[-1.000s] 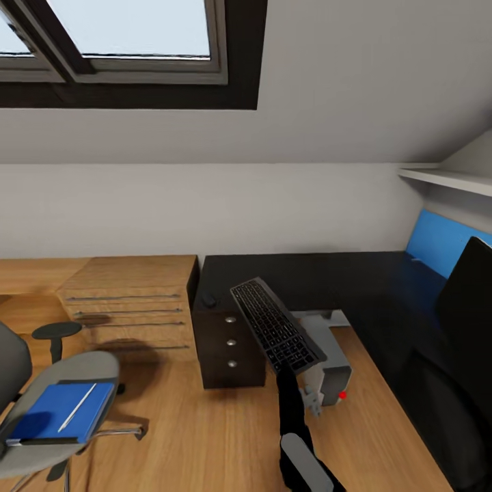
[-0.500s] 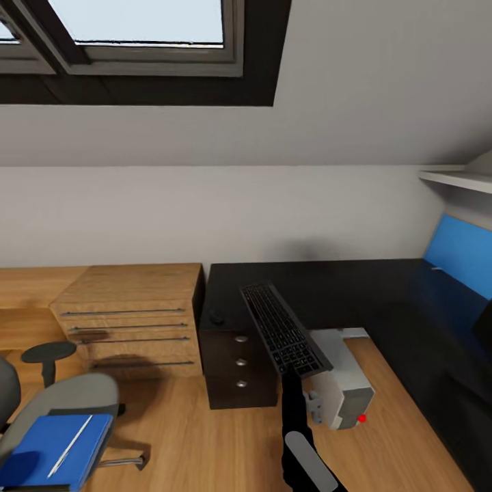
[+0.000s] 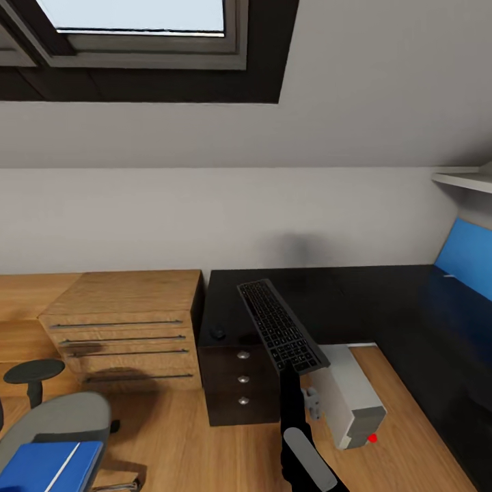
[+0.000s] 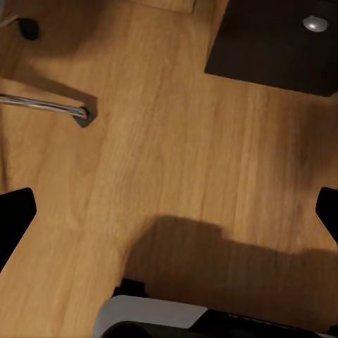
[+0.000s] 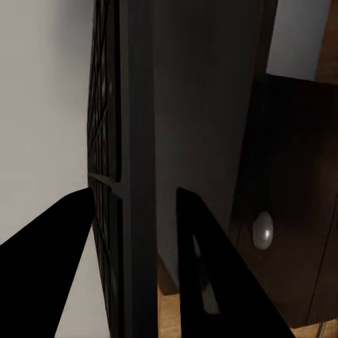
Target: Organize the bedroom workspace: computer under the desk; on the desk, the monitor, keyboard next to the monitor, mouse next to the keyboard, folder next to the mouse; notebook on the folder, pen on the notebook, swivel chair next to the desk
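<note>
While raised above the near edge of the desk (image 3: pixel 355 301), the keyboard (image 3: pixel 280 326) is clamped at its near end by the right gripper (image 5: pixel 134 211), a finger on each face. The mouse (image 3: pixel 218 333) is seen on the desk corner, the computer (image 3: pixel 352 400) on the floor beneath. The folder (image 3: pixel 48 466) lies on the swivel chair (image 3: pixel 58 420). The left gripper (image 4: pixel 169 211) is spread wide over bare floor.

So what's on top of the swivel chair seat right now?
The blue folder lies on the swivel chair seat, a thin white pen across it. Anything under the folder is covered.
</note>
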`<state>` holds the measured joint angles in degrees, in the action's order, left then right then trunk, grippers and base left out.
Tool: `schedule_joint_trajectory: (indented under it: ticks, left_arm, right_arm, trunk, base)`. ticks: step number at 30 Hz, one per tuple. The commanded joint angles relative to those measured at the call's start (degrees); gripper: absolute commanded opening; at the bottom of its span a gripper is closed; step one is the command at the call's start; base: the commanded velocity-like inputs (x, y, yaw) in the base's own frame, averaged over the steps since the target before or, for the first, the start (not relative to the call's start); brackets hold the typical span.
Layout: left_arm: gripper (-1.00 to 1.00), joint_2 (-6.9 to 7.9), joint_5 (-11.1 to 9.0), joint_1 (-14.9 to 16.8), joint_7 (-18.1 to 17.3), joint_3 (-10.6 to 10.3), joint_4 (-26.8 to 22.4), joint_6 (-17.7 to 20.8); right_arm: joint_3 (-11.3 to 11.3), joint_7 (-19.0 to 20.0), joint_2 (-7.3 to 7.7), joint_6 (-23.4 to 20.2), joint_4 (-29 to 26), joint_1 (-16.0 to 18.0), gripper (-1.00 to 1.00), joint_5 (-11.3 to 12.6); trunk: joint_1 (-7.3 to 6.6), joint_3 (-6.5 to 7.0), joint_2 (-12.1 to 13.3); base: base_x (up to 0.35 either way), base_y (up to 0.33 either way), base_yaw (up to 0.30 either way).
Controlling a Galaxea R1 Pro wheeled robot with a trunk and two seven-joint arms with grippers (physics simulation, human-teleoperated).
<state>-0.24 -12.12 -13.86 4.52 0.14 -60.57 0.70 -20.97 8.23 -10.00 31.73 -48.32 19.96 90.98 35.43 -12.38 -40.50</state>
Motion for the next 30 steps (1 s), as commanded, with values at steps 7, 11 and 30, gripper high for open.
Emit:
schedule_joint_trajectory:
  ticks: [7,11,30]
  left_arm:
    - [1.0,0.04,-0.5,0.0,0.1,-2.4,-0.4,-0.3]
    - [1.0,0.06,-0.6,0.0,0.1,-2.6,-0.9,-0.3]
    - [1.0,0.02,-0.5,0.0,0.2,-2.8,-1.2,-0.2]
  right_arm:
    - [-0.2,0.6,0.0,-0.9,2.2,0.1,-1.0,0.1]
    - [-0.3,0.7,0.0,-1.0,2.4,0.1,-1.0,0.1]
    - [0.4,0.6,0.0,-1.1,2.4,0.1,-1.0,0.4]
  trunk:
    - [0.02,-0.07,-0.1]
    - [0.02,-0.07,-0.1]
    - [0.02,-0.07,-0.1]
  base:
    - [0.211,0.059,0.0]
    - [0.277,0.196,0.0]
    - [0.069,0.031,0.0]
